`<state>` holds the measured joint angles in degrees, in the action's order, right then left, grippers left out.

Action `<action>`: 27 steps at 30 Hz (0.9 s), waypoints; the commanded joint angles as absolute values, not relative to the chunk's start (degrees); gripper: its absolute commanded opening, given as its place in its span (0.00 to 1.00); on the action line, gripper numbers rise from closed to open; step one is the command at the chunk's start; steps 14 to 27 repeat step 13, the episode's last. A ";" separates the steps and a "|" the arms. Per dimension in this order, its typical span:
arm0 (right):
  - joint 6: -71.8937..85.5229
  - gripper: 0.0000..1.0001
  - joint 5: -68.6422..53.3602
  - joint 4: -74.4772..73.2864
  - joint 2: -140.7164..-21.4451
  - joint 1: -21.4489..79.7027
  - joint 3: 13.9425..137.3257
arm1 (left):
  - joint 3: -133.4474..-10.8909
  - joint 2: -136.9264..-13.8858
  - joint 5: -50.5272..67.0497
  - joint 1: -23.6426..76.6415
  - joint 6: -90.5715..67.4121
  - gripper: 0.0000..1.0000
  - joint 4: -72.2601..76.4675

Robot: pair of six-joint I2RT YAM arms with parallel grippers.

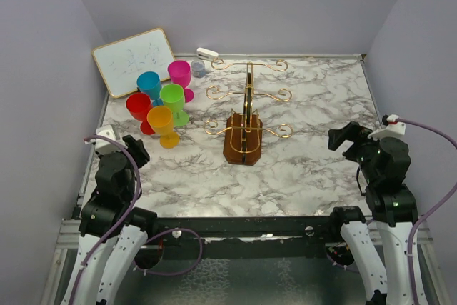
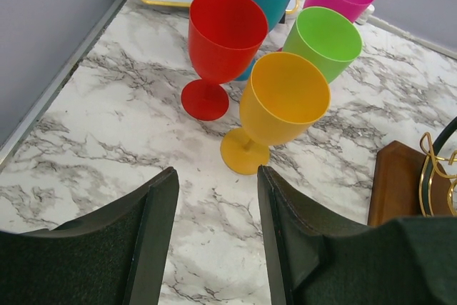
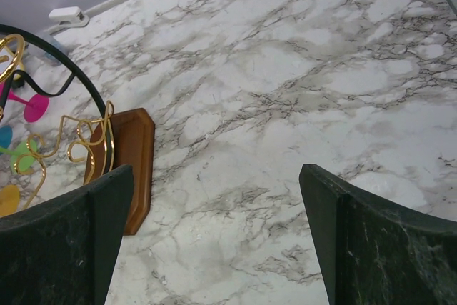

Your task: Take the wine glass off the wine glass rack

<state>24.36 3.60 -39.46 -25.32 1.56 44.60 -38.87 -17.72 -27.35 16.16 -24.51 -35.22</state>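
Note:
The wine glass rack (image 1: 246, 116) stands mid-table, gold scroll arms on a brown wooden base; no glass hangs on it. Several coloured plastic wine glasses stand upright to its left: red (image 1: 138, 108), orange (image 1: 161, 121), green (image 1: 173, 98), blue (image 1: 149, 85), pink (image 1: 180, 75). My left gripper (image 1: 136, 149) is open and empty at the near left; in its wrist view (image 2: 218, 176) the orange glass (image 2: 284, 98) stands just ahead and the red one (image 2: 227, 33) behind. My right gripper (image 1: 341, 137) is open and empty at the near right (image 3: 216, 173), with the rack base (image 3: 132, 155) to its left.
A whiteboard (image 1: 133, 60) leans at the back left corner. A small grey cup (image 1: 198, 69) and a white clip (image 1: 207, 53) sit near the back wall. A white block (image 1: 106, 133) sits on top of my left gripper. Walls close in the table on three sides.

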 commanded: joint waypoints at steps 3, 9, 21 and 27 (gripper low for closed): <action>25.29 0.99 6.27 -39.18 -25.24 2.45 43.77 | -39.12 -16.62 -29.63 16.42 -25.16 0.51 -35.05; 23.81 0.99 3.67 -37.59 -24.61 2.55 42.28 | -39.14 -16.61 -29.69 16.60 -25.18 0.51 -34.99; 23.41 1.00 3.06 -36.83 -24.67 2.63 41.81 | -39.10 -16.46 -29.71 16.87 -25.09 0.51 -35.06; 23.41 1.00 3.06 -36.83 -24.67 2.63 41.81 | -39.10 -16.46 -29.71 16.87 -25.09 0.51 -35.06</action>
